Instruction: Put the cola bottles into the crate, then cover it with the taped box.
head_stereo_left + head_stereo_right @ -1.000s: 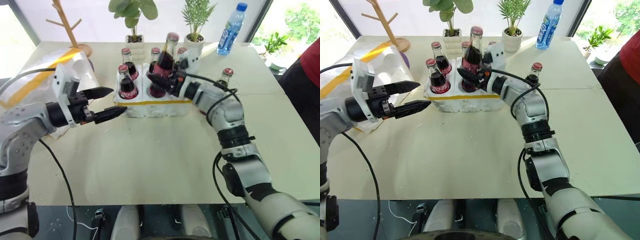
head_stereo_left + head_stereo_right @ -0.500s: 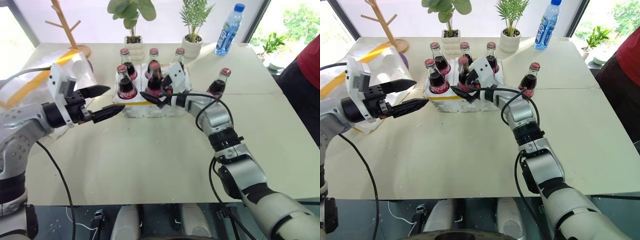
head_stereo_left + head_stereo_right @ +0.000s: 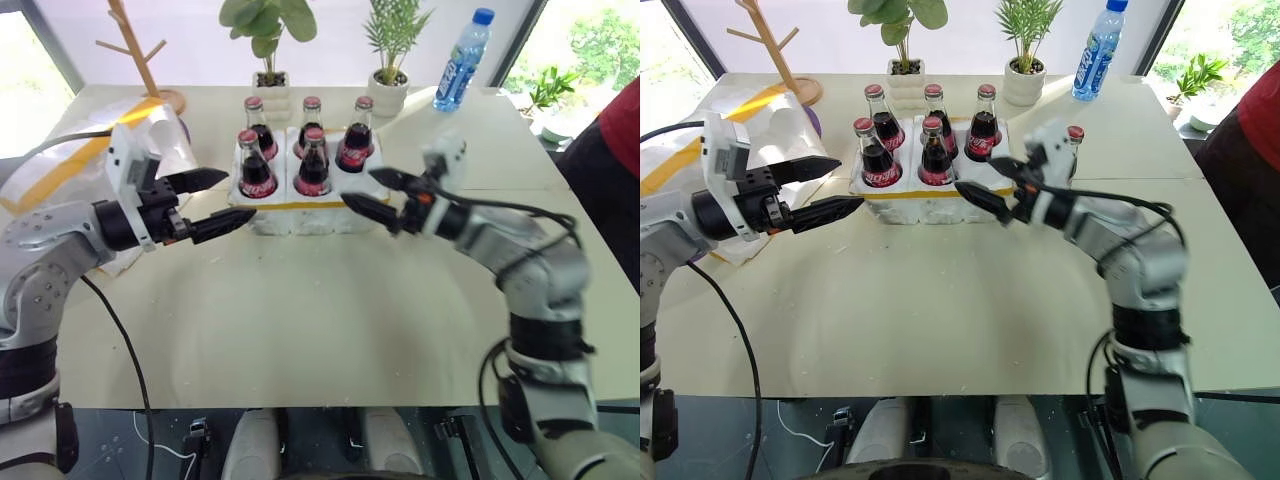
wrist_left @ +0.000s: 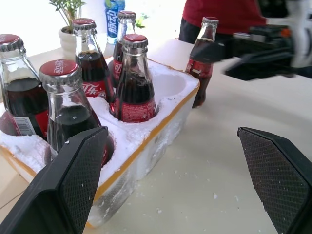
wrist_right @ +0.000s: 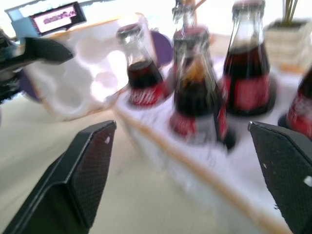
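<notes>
The white crate (image 3: 300, 216) with its yellow band stands at mid-table and holds several cola bottles. Three stand in the back row (image 3: 311, 122) and two in front (image 3: 313, 165); the front right hole is bare. One more cola bottle (image 3: 1074, 133) stands on the table right of the crate, partly behind my right wrist. My right gripper (image 3: 358, 186) is open and empty, just off the crate's front right corner. My left gripper (image 3: 236, 198) is open and empty at the crate's left end. The taped box (image 3: 150, 125) lies behind my left arm.
A blue-capped water bottle (image 3: 462, 52) and two potted plants (image 3: 388, 60) line the far edge. A wooden branch stand (image 3: 138, 55) is at the far left. A person in red (image 3: 625, 115) is at the right table edge. The near half of the table is bare.
My right gripper set its cola bottle into the front middle hole, opened, and drew back to the right. The left gripper stayed in place, open.
</notes>
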{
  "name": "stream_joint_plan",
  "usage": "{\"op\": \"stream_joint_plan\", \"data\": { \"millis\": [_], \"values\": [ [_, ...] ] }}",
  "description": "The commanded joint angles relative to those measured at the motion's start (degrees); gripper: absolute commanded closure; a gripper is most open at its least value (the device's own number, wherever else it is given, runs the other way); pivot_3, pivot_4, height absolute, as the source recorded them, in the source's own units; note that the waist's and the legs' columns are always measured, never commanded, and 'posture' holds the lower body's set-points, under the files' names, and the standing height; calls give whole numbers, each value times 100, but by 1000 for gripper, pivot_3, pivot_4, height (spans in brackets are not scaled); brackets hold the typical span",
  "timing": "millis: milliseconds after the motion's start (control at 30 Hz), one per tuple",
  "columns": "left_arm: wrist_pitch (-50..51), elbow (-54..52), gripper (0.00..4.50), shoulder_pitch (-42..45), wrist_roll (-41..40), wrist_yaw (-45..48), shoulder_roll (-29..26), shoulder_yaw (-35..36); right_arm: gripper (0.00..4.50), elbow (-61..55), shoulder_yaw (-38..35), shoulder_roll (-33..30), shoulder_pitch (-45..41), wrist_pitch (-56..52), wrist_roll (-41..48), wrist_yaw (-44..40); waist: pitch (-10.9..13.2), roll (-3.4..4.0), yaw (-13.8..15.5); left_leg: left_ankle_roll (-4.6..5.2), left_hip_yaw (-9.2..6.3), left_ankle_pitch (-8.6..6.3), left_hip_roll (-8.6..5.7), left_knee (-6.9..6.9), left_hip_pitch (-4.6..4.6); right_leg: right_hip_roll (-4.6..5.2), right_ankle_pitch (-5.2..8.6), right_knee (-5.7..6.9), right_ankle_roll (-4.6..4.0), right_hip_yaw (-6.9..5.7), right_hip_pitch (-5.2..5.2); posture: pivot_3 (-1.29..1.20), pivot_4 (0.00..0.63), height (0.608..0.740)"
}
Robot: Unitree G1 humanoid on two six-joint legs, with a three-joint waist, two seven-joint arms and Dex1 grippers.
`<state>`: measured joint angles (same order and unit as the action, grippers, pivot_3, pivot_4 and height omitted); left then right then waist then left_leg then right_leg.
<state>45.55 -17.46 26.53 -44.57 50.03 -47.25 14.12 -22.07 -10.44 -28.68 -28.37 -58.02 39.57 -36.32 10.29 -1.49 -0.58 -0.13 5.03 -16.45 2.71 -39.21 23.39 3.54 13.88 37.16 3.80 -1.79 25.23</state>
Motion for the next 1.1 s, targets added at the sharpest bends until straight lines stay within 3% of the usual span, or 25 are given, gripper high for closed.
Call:
{"op": "stream_joint_plan", "data": {
  "millis": [33, 167, 267, 333, 767, 1100],
  "values": [
    [-191, 91, 0, 210, 60, 207, -72, -78, 58, -871, -636, -463, 638, -365, 259, 256, 0, 0, 1, 0, 0, 0, 0, 0, -1, -2, 0, 0, 0, 0, -1, 0, 150, 740],
    [-224, 159, 0, 324, 61, 381, -5, -282, 58, -948, -1231, -615, 1262, -117, -61, 826, 0, -1, -29, 1, 4, -1, -9, 0, -3, -4, 0, -3, 1, 5, -2, 0, 150, 740],
    [-272, 205, 0, 418, 105, 434, 60, -444, 58, -751, -992, -817, 1613, 824, -824, 879, -1, 0, -9, 1, 1, -1, -10, 0, -4, -10, 0, -3, 1, 7, -2, 0, 150, 740],
    [-276, 235, 0, 487, 108, 451, 110, -512, 58, -519, -1108, -604, 1539, 1024, -772, 995, -1, 0, -21, 1, 0, -1, -11, 0, -4, -12, 1, -3, 1, 7, -2, 0, 150, 740],
    [-123, 309, 0, 640, 46, 435, 153, -437, 58, 1547, -408, -250, 401, 2283, -1365, 910, -1, 0, -17, 1, -2, 0, -9, -1, -3, -17, 0, -4, 1, 10, -1, 0, 150, 740],
    [-165, 292, 0, 619, 71, 374, 85, -378, 58, 3781, 28, 314, -849, 3158, -1910, 930, 0, 1, -20, 0, -1, 0, -5, 0, -3, -18, 0, -3, 1, 9, 0, 0, 150, 740]
  ]
}}
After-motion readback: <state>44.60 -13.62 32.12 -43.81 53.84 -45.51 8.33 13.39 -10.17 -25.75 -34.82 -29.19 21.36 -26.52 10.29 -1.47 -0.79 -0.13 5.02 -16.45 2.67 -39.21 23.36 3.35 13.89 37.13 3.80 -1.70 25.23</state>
